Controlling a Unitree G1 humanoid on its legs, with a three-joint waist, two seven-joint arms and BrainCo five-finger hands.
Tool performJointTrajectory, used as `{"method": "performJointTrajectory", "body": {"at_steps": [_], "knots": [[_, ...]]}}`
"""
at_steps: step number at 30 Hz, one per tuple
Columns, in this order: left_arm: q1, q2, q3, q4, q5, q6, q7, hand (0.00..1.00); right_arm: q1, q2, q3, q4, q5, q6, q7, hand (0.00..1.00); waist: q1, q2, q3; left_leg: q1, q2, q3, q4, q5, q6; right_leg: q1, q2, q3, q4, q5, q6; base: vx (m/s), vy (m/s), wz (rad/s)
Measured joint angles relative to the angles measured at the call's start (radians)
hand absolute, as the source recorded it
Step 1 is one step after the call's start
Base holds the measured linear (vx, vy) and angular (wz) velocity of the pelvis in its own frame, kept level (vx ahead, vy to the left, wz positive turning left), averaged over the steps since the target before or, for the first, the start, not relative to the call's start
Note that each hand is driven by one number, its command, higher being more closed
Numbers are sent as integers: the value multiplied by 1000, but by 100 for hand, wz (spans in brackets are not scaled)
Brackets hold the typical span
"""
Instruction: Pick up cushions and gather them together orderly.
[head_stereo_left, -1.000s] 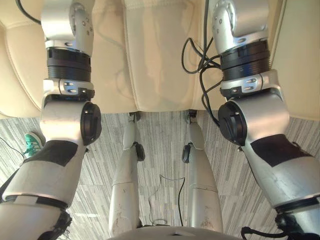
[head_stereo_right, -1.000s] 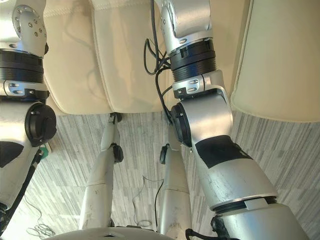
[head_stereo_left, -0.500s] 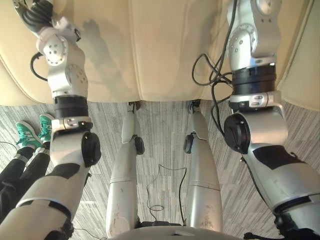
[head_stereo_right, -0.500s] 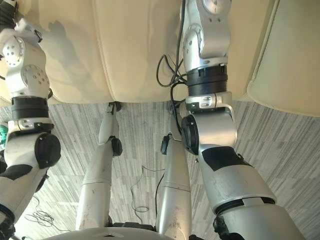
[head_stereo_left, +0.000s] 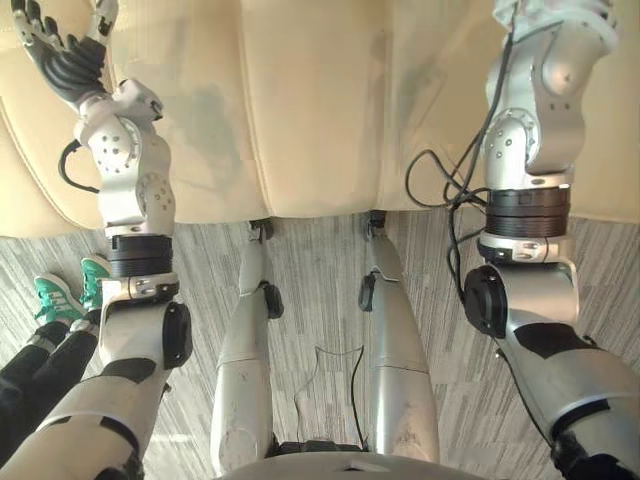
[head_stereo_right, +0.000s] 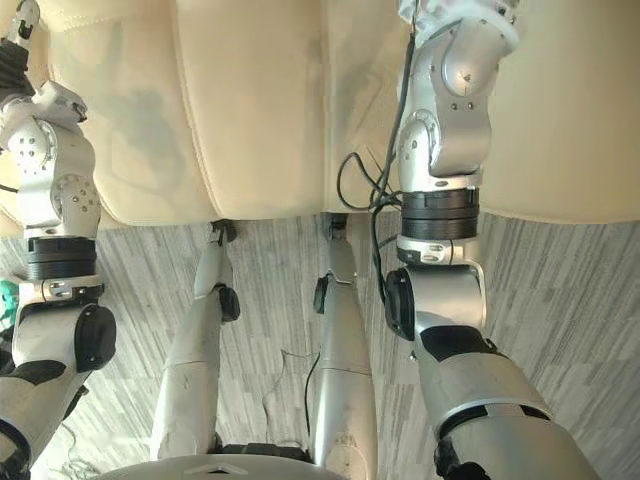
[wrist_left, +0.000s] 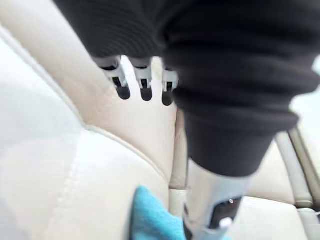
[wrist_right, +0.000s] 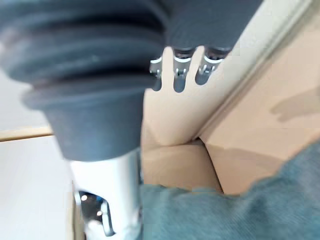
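The left hand (head_stereo_left: 62, 55) hovers over the cream sofa (head_stereo_left: 310, 100), fingers straight and holding nothing. A turquoise cushion (wrist_left: 150, 217) lies on the sofa past its thumb. The right hand (wrist_right: 179, 75) is likewise spread and empty, with a grey-green cushion (wrist_right: 240, 210) on the sofa beyond it.

Colours as I read them:
Plain cream sofa (head_stereo_left: 310, 100); grey streaked floor (head_stereo_left: 318, 255); turquoise cushion (wrist_left: 150, 217); dull grey-green cushion (wrist_right: 240, 207); green shoes (head_stereo_left: 68, 290) with white trim.

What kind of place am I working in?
Probably a living room or lounge: a cream leather sofa, a grey striped floor, plus a blue cushion and a grey-green cushion.
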Motion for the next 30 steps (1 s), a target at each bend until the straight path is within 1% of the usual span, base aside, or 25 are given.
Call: {"method": "performJointTrajectory", "body": {"at_steps": [2, 3, 4, 5, 6, 7, 8, 10, 11, 12, 14, 15, 16, 17, 18, 19, 20, 22, 26, 28, 30], "knots": [[82, -1, 4, -79, 1, -3, -13, 0, 76, -4, -6, -71, -2, 6, 14, 0, -5, 0, 0, 52, 4, -6, 0, 4, 5, 50, 4, -6, 9, -10, -8, -39, -99, 1], [147, -1, 7, -144, 1, -15, -35, 0, 152, -10, -9, -143, -5, 12, 25, 0, -7, 0, 0, 95, 8, -17, 0, 4, 5, 94, 7, -12, 12, -19, -10, -37, -91, 5], [182, 0, 10, -176, 2, -23, -44, 0, 192, -10, -15, -181, -12, 15, 34, 0, -7, 0, 0, 117, 9, -24, 0, 4, 5, 117, 8, -16, 13, -24, -12, -38, -118, 9], [243, -1, 17, -228, 2, -36, -60, 0, 263, -11, -24, -241, -35, 15, 49, 0, -8, 0, -1, 150, 10, -31, 0, 2, 6, 153, 9, -23, 13, -34, -14, -11, -138, 9], [344, -2, 23, -302, 5, -64, -83, 0, 377, -9, -39, -327, -60, 12, 69, 0, -8, 0, -1, 200, 15, -34, 0, -23, 21, 205, 13, -33, 13, -54, -17, -2, -115, 8], [373, -2, 23, -317, 5, -72, -90, 0, 410, -8, -42, -346, -69, 9, 78, 0, -8, 0, -1, 214, 15, -34, 0, -31, 20, 219, 13, -35, 13, -60, -14, 43, -108, 10], [467, -9, 28, -328, 3, -90, -127, 0, 531, -3, -52, -389, -80, -7, 108, 0, -7, -1, -3, 264, 13, -35, 0, -49, 22, 274, 12, -38, 10, -67, -11, 44, -54, 9], [581, -51, 53, -327, 2, -90, -182, 0, 675, 26, -54, -415, -80, -11, 166, 0, -8, -5, -10, 326, 8, -35, 0, -66, 25, 342, 10, -39, -2, -72, -8, 49, -62, 6], [613, -63, 53, -326, 2, -90, -192, 0, 710, 37, -53, -414, -79, -11, 176, 0, -6, -7, -18, 337, 7, -35, 0, -69, 25, 356, 10, -39, -8, -72, -8, 52, -55, 2], [706, -105, 52, -321, 3, -89, -229, 0, 813, 74, -47, -409, -80, -11, 214, 0, -2, -11, -57, 363, 7, -37, 0, -78, 25, 392, 10, -43, -28, -72, -8, 43, -39, 1], [821, -167, 50, -276, 12, -79, -281, 0, 949, 134, -36, -406, -80, -12, 272, 0, 4, -20, -101, 425, 9, -35, 0, -96, 24, 467, 12, -49, -61, -72, -7, 62, -59, 0], [878, -203, 50, -226, 21, -66, -304, 0, 1033, 177, -29, -395, -80, -12, 300, 0, 4, -27, -146, 459, 9, -32, 0, -109, 23, 509, 12, -52, -83, -77, -5, 76, -66, -3], [902, -217, 48, -205, 22, -61, -313, 0, 1066, 193, -24, -391, -80, -13, 312, 0, 5, -29, -162, 479, 9, -30, 0, -114, 21, 531, 12, -51, -92, -78, -6, 108, -63, -10], [963, -247, 43, -146, 23, -47, -339, 0, 1143, 230, -13, -355, -85, -15, 341, 0, 2, -40, -208, 530, 9, -24, 0, -132, 24, 586, 12, -50, -114, -80, -6, 124, -47, -16], [1007, -269, 37, -82, 43, -28, -362, 0, 1206, 263, -13, -305, -116, -13, 365, 0, 1, -46, -251, 576, 9, -13, 0, -151, 21, 636, 13, -46, -136, -84, -4, 156, -47, -21], [1036, -283, 29, -36, 67, -14, -375, 0, 1242, 285, -13, -262, -129, -11, 371, 0, 1, -52, -279, 607, 10, 1, 0, -162, 23, 668, 14, -39, -152, -84, -4, 132, -33, -22], [1053, -290, 23, -5, 85, -8, -381, 0, 1256, 298, -12, -226, -142, -8, 377, 0, 2, -57, -294, 631, 10, 6, 0, -175, 15, 689, 15, -31, -161, -84, -4, 163, -29, -32], [1089, -315, -1, 152, 158, 26, -398, 0, 1308, 338, -13, -79, -166, 11, 384, 0, 0, -60, -347, 710, 11, 36, 0, -203, 7, 767, 15, -16, -198, -83, -5, 151, -23, -36], [1081, -358, 6, 421, 249, 70, -413, 0, 1318, 371, -18, 204, -201, 53, 385, 0, -19, -54, -405, 806, 13, 69, 0, -238, 2, 870, 17, -4, -242, -84, -4, 100, -6, -18], [1073, -364, 18, 484, 284, 83, -413, 0, 1313, 380, -35, 292, -204, 65, 385, 0, -19, -55, -426, 831, 15, 82, 0, -247, -3, 893, 21, 7, -254, -84, -4, 75, -4, -19], [1067, -360, 43, 562, 320, 96, -414, 0, 1291, 387, -80, 457, -246, 82, 385, 0, -20, -54, -448, 873, 16, 93, 0, -263, -9, 931, 26, 25, -271, -83, -5, 88, -7, -24]]}}
